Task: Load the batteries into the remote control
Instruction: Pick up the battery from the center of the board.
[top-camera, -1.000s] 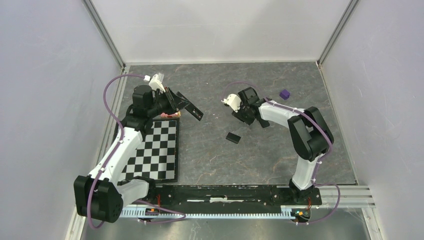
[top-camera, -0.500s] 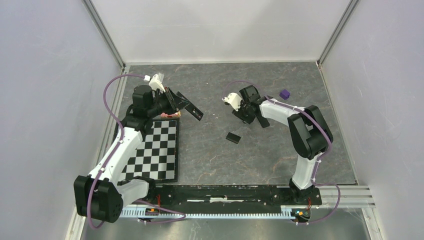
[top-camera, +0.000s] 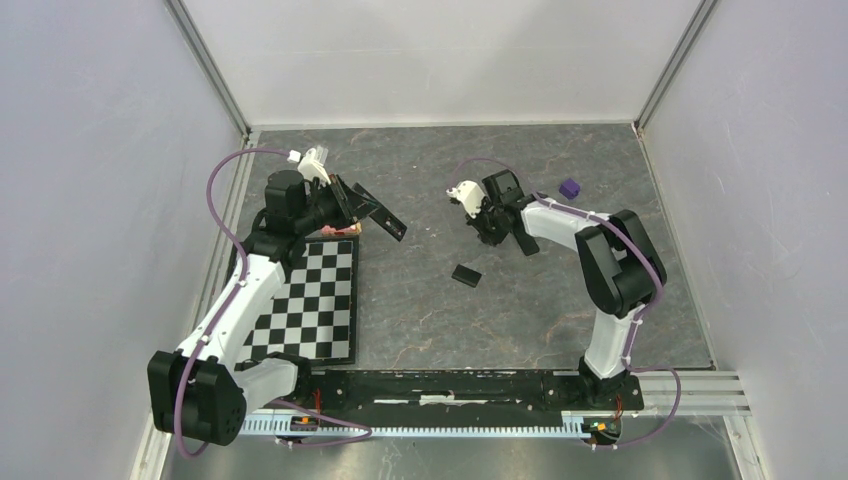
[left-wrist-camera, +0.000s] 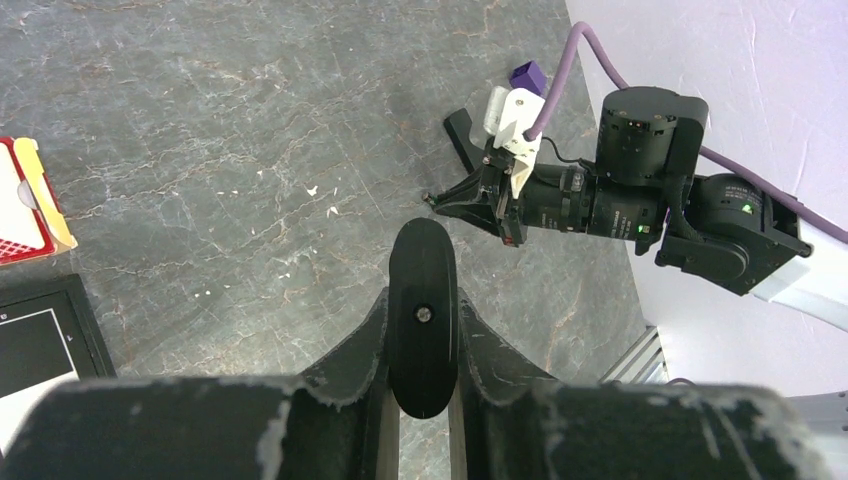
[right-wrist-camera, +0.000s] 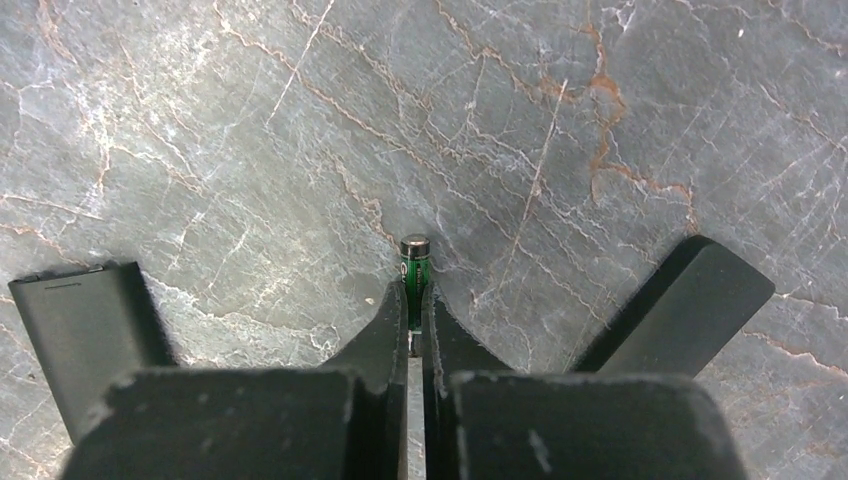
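At the far middle of the worktop (top-camera: 420, 320), the right claw (right-wrist-camera: 412, 305) has just closed. A second ago its jaws stood partly apart; now they are pinched tight on the lower end of a battery (right-wrist-camera: 414, 262). This is a thin cell with a green jacket, and its metal cap pokes out just beyond the fingertips. Whether it has left the stone yet I cannot tell. The grasp looks made, so one cell is probably ready to be carried to the bay.

The remote control (left-wrist-camera: 421, 310) is well apart from it, to the left. It is clamped between the narrowly set fingers of the left claw (left-wrist-camera: 422, 345), which has not moved, and it is held raised above the far edge of the checkerboard (top-camera: 310, 300). Its bay shows in the view from above. A small black cover (top-camera: 466, 274) lies loose on the near side of the right claw.
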